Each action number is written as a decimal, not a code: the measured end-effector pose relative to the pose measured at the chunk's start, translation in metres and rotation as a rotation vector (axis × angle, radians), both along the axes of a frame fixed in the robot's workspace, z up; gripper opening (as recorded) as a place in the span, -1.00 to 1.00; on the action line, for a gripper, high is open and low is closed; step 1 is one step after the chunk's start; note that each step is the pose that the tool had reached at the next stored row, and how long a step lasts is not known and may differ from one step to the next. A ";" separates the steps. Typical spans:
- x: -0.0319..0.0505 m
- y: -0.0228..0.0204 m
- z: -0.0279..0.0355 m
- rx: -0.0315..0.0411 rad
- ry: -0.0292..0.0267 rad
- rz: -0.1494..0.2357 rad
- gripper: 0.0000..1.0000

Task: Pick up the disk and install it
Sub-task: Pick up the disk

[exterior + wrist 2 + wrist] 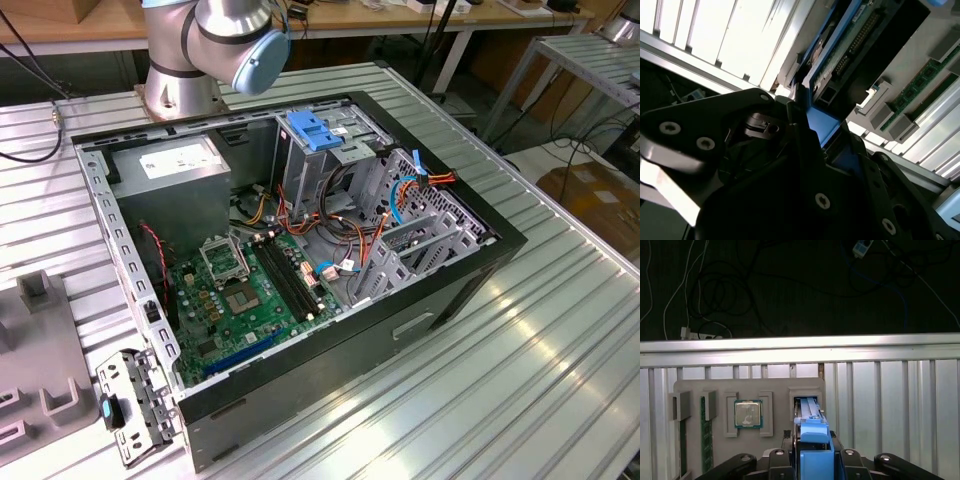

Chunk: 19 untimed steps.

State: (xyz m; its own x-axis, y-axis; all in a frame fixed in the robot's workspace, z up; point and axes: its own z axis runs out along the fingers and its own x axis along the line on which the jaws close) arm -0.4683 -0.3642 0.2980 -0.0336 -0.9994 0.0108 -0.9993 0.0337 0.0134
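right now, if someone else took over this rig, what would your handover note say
Gripper: jaws closed on the blue carrier frame of the disk.
Disk: at the grey parts tray, with its far end at the tray's slot. I cannot tell whether it is clear of the slot.
Computer case: lies open on the table in the exterior view.
Done: the disk is grasped.
Left: getting the disk to the case and installing it; it is not in the case yet.

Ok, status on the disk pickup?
End effector shut on the disk, at its blue frame. Disk at the grey tray, not yet in the computer case. Nothing seen blocking.
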 end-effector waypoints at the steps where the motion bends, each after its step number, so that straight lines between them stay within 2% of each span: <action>1: 0.0000 0.0000 0.0000 -0.0001 0.0000 0.000 -0.26; 17: 0.0000 0.0000 -0.0001 -0.0001 -0.0003 0.000 -0.26; 19: 0.0000 0.0000 0.0018 -0.0002 0.0000 0.000 -0.26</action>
State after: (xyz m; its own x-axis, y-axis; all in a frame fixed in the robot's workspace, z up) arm -0.4683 -0.3641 0.2998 -0.0336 -0.9994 0.0109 -0.9993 0.0338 0.0134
